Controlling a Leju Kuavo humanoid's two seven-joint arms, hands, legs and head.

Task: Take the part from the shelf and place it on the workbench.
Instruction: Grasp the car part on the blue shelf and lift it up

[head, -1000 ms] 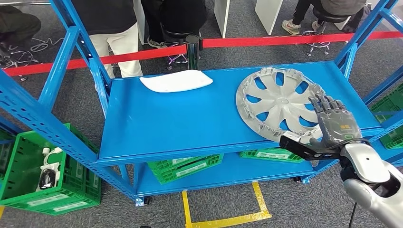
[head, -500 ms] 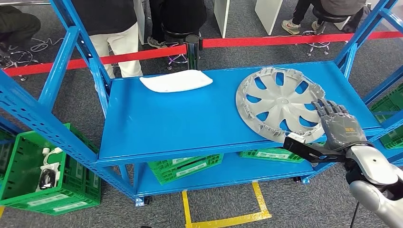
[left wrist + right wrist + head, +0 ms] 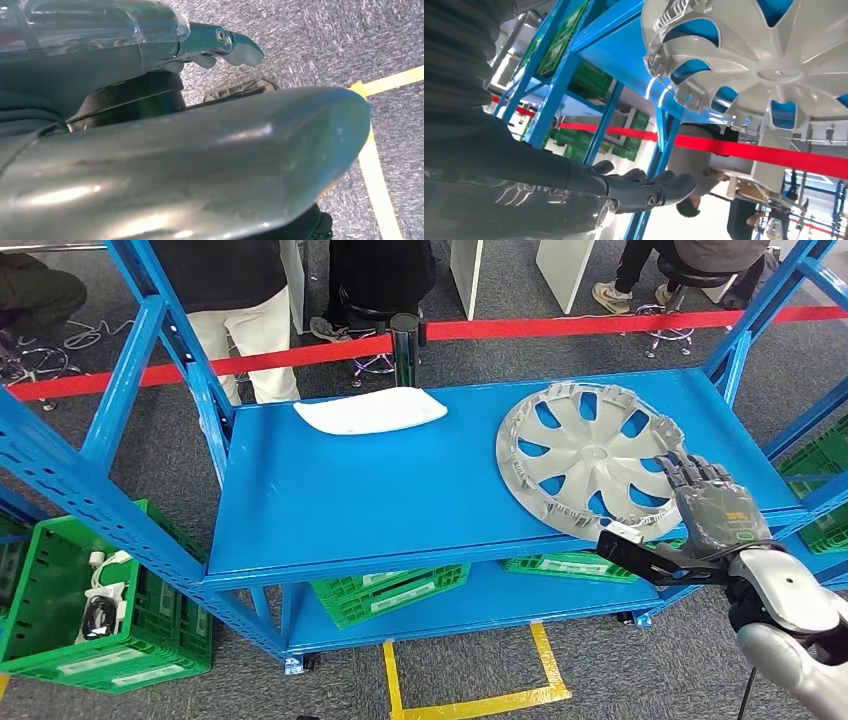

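Silver at the wrist, our right hand (image 3: 718, 508) has dropped lower and settled at the near rim of the wheel cover (image 3: 590, 458), fingers apart and holding nothing, the cover lying flat on the blue shelf (image 3: 400, 490), so we judge the grasp imminent.

Right robot hand (image 3: 712, 508) hides hubcap (image 3: 590, 458) rim.

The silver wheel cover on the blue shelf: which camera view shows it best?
The head view: the whole wheel cover lies flat on the blue shelf, with the right hand at its near edge. The right wrist view shows part of it from close. The left wrist view looks at the floor.
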